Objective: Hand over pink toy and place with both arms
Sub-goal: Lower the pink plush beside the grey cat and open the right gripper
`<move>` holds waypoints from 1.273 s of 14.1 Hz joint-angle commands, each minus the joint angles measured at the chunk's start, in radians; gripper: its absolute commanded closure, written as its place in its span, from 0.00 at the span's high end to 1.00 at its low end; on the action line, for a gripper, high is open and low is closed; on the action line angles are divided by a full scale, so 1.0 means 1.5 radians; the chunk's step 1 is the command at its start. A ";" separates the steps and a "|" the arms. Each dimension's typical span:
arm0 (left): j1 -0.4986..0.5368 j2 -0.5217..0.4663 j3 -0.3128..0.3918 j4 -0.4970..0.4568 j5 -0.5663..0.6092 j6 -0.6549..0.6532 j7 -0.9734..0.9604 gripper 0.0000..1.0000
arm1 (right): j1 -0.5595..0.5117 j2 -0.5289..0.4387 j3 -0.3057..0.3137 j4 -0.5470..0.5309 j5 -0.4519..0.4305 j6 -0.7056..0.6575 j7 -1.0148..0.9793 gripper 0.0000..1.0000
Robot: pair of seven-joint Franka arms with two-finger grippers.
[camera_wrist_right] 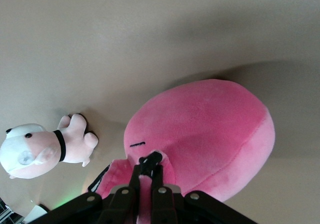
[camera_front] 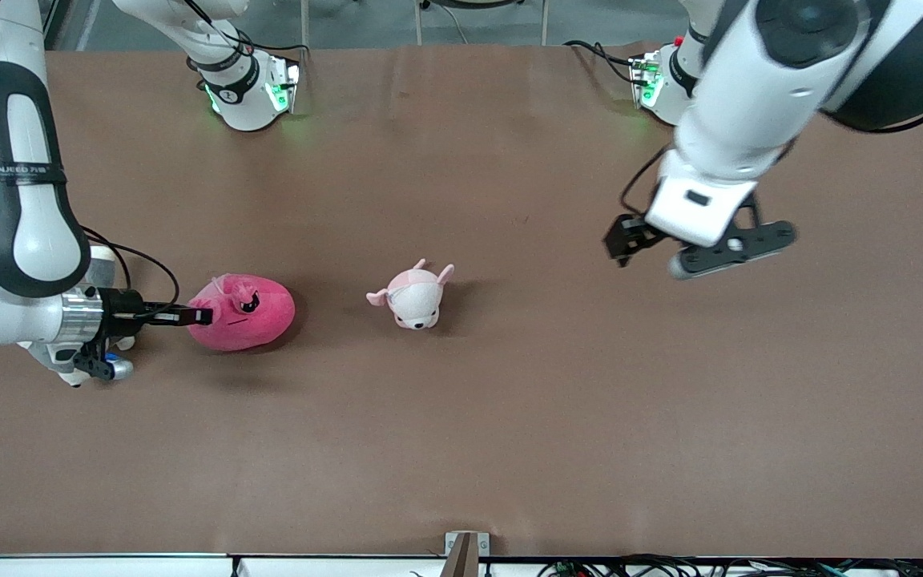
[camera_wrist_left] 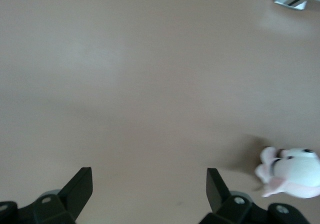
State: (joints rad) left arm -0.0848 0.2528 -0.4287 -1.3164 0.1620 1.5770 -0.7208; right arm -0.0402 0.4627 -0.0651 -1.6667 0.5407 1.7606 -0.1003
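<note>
The hot-pink toy (camera_front: 243,312), a round plush with angry black eyes, lies on the brown table toward the right arm's end. My right gripper (camera_front: 199,316) reaches down at a slant from above and is shut on a fold of the pink toy (camera_wrist_right: 210,134), pinching plush between its fingers (camera_wrist_right: 150,166). My left gripper (camera_front: 698,252) hangs open and empty over the table toward the left arm's end; its two fingers (camera_wrist_left: 80,186) stand wide apart above bare table.
A smaller pale pink-and-white plush animal (camera_front: 415,295) lies mid-table, beside the pink toy. It also shows in the left wrist view (camera_wrist_left: 292,179) and the right wrist view (camera_wrist_right: 42,149). The table (camera_front: 509,417) is brown.
</note>
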 commanded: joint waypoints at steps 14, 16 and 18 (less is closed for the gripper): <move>0.008 -0.207 0.247 -0.135 -0.109 -0.099 0.412 1.00 | 0.052 -0.118 -0.019 0.172 -0.314 -0.054 0.179 1.00; 0.010 -0.225 0.246 -0.145 -0.110 -0.099 0.412 1.00 | 0.053 -0.140 -0.020 0.177 -0.326 -0.053 0.184 1.00; 0.009 -0.229 0.244 -0.146 -0.110 -0.100 0.412 1.00 | 0.043 -0.142 -0.024 0.212 -0.331 -0.057 0.151 1.00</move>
State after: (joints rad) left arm -0.0740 -0.0551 -0.0612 -1.5028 0.0111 1.4273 -0.1178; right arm 0.0463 0.2637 -0.0995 -1.3747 0.0650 1.6816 0.1533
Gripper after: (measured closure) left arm 0.000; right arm 0.000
